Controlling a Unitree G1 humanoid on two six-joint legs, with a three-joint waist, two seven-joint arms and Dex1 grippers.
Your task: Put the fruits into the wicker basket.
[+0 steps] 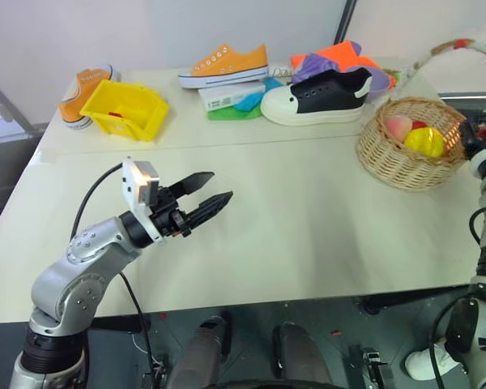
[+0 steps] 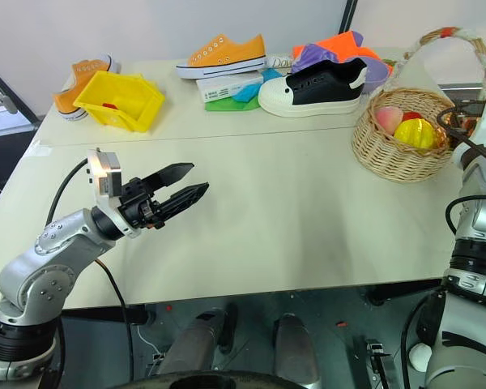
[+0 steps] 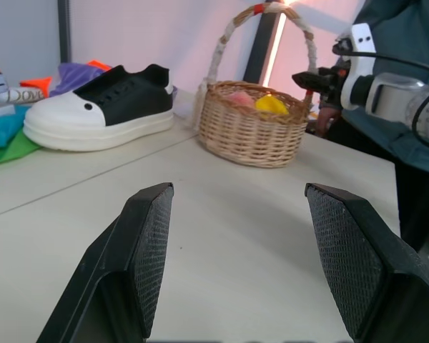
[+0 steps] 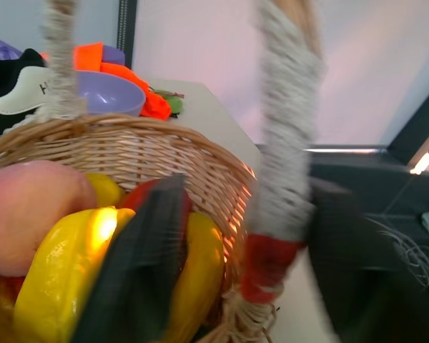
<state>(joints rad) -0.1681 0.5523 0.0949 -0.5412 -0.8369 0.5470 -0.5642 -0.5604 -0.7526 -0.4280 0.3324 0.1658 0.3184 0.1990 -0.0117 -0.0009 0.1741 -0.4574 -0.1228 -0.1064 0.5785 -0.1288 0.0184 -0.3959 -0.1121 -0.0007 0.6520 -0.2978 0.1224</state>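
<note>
Peach (image 1: 398,126) and star fruit (image 1: 425,142) inside basket (image 1: 389,166) at two o'clock on table (image 1: 308,235), right gripper (image 3: 304,77) spread beside it, left gripper (image 1: 219,185) spread at eight o'clock.

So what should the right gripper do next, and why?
Probably pull back clear of the basket. The peach and star fruit already lie inside it, and the right gripper sits beside the rim, with its fingers apart and the basket's handle between them.

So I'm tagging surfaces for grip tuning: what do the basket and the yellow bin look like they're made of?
The wicker basket: woven natural cane, matte tan, its weave plainly visible; handle wrapped in white and red cord. The yellow bin: likely moulded plastic, smooth, uniform colour, slight sheen.
</note>
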